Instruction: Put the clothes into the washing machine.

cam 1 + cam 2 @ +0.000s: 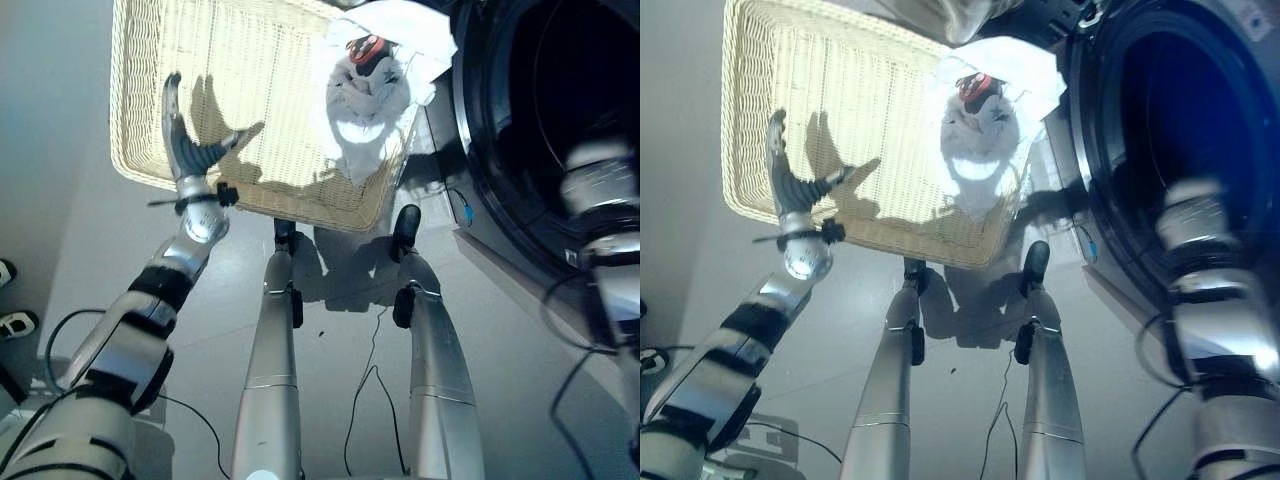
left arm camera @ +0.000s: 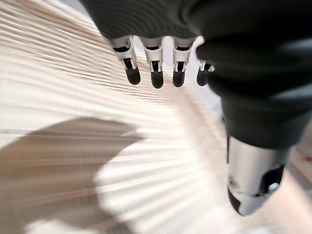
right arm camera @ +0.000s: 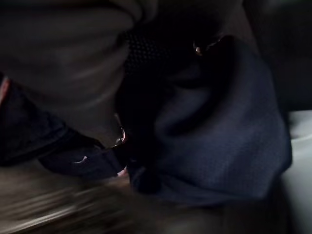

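- The wicker basket (image 1: 240, 90) is the landmark: a pale woven tray on the floor, its bottom bare apart from one corner.
- In the basket's corner nearest the washing machine (image 1: 520, 150) lies a white garment (image 1: 370, 100), crumpled and spilling over the rim, with a small red and black patch (image 1: 368, 47) on top.
- The left hand (image 1: 190, 145) hovers over the basket's opposite side, well apart from the white garment; its fingers (image 2: 156, 73) are straight and spread, the thumb held away, and it holds nothing.
- The right arm reaches into the machine's dark drum, beside the basket. Its wrist view shows dark blue cloth (image 3: 214, 131) and the hand's own grey thumb (image 3: 63, 58) close up, so some clothes already lie inside; I cannot tell whether that hand is closed or loose, as its fingers are hidden.
- Judgement: the white garment is the piece left to move.
- It looks light, soft and limp, so it will sag and trail when lifted; it is neither fragile nor slippery.
- The best hold is probably the bunched, raised middle just below the red patch, where folds give the fingers thickness to pinch.
- A grab at the thin edge draped over the rim could snag on the weave.
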`<state>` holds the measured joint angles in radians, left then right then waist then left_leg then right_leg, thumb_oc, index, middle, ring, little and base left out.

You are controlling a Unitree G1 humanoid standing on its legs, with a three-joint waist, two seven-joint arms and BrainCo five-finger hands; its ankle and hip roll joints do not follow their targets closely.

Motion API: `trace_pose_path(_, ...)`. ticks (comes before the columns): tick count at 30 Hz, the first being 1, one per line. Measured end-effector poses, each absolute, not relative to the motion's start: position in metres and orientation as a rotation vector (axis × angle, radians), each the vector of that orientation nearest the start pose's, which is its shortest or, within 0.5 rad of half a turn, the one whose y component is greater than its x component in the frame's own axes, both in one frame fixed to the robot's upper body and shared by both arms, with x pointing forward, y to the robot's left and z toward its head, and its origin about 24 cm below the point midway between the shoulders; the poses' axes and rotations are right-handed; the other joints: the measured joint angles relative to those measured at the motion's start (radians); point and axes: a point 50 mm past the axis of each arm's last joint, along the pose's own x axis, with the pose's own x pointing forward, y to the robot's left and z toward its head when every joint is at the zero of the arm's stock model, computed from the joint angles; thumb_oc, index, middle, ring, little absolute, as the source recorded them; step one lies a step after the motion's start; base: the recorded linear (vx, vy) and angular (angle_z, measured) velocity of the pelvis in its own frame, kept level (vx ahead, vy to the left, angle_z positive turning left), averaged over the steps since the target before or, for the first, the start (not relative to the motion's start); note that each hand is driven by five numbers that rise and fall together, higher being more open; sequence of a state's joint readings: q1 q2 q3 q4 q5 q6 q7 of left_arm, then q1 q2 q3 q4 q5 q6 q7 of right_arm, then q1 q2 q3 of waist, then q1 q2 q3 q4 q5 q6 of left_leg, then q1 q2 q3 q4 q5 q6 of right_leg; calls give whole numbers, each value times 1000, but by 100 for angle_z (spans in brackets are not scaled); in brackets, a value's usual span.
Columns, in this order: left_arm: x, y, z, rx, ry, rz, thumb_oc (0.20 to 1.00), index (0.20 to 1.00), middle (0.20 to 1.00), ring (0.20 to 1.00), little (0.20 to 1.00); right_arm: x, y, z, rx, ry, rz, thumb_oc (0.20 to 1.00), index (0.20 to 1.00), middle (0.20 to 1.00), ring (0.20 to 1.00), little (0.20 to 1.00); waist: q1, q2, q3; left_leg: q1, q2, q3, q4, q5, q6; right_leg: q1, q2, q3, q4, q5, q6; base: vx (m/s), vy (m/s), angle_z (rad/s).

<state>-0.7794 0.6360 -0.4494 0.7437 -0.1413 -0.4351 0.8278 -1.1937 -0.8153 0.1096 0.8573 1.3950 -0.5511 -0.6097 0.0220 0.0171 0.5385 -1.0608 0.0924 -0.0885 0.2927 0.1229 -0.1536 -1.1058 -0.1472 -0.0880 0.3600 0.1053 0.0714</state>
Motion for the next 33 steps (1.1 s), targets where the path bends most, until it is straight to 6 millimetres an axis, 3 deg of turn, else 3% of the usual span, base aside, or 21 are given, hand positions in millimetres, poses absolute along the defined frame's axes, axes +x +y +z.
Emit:
trace_pose_path(1, 355, 243, 166, 490, -575, 573, 1000, 1000, 1000, 1000, 1000, 334, -347, 325, 981, -815, -821, 868, 868, 868, 868, 868, -2, -2, 1, 0, -4, 1, 0, 2, 3, 2, -3, 3, -4, 4, 0, 7, 41, 1)
trace_pose_path(2, 354, 246, 163, 497, -564, 577, 1000, 1000, 1000, 1000, 1000, 332, -346, 325, 960, -814, -848, 1000, 1000, 1000, 1000, 1000, -3, -3, 2, 0, -5, 2, 0, 2, 4, 2, -4, 4, -5, 5, 0, 0, 0, 0)
trace_pose_path(5, 354, 248, 164, 490, -561, 582, 1000, 1000, 1000, 1000, 1000, 330, -346, 322, 892, -806, -926, 1000, 1000, 1000, 1000, 1000, -2, -6, 3, 2, -4, 2, 3, 2, 4, 2, -4, 3, 1, 7, -1, 0, 0, 0)
trace_pose_path(10, 362, 243, 185, 486, -608, 547, 1000, 1000, 1000, 1000, 1000, 339, -351, 311, 797, -714, -941, 1000, 1000, 1000, 1000, 1000, 14, -6, 3, 12, -6, 0, 11, 4, 6, 13, -6, 2, 10, 9, -3, 0, 0, 0)
trace_pose_path(15, 364, 242, 186, 494, -605, 534, 1000, 1000, 1000, 1000, 1000, 349, -360, 291, 716, -557, -933, 1000, 1000, 1000, 1000, 1000, 19, -6, 3, 22, -16, -9, -2, 9, 11, 23, -16, -5, 11, 4, 4, 6, -7, 5)
trace_pose_path(19, 365, 242, 186, 501, -599, 527, 1000, 1000, 1000, 1000, 1000, 353, -360, 287, 675, -497, -914, 1000, 1000, 1000, 1000, 1000, 17, -8, 2, 21, -18, -9, -3, 10, 12, 24, -19, -5, 11, 2, 7, 0, 0, 2)
trace_pose_path(20, 367, 241, 188, 488, -596, 528, 1000, 1000, 1000, 1000, 1000, 363, -353, 274, 483, -347, -883, 1000, 1000, 1000, 1000, 1000, 13, -9, 2, 21, -18, -9, -6, 10, 12, 24, -18, -7, 9, 0, 9, 1, -45, 0)
trace_pose_path(22, 367, 241, 191, 486, -603, 528, 1000, 1000, 1000, 1000, 1000, 365, -353, 267, 425, -271, -887, 1000, 1000, 1000, 1000, 1000, 12, -9, 2, 21, -17, -9, -6, 10, 12, 24, -18, -7, 9, 1, 7, 1, -48, 0)
trace_pose_path(23, 368, 240, 194, 482, -611, 527, 1000, 1000, 1000, 1000, 1000, 366, -353, 265, 274, -221, -907, 1000, 1000, 1000, 1000, 1000, 14, -9, 2, 20, -17, -11, -6, 10, 12, 24, -18, -8, 9, 2, 7, 0, 0, 0)
trace_pose_path(27, 370, 237, 202, 477, -631, 524, 1000, 1000, 1000, 1000, 1000, 368, -345, 271, 90, -202, -915, 1000, 1000, 1000, 1000, 1000, 10, -9, 2, 19, -17, -11, -7, 10, 12, 23, -18, -9, 9, 0, 9, 0, 0, 0)
trace_pose_path(33, 372, 233, 201, 474, -612, 517, 1000, 1000, 1000, 1000, 1000, 374, -297, 306, -140, -412, -834, 1000, 1000, 1000, 1000, 1000, -13, -9, 2, 18, -17, -10, -32, 15, 12, 7, -18, -9, 9, -9, 8, -10, 31, 0)
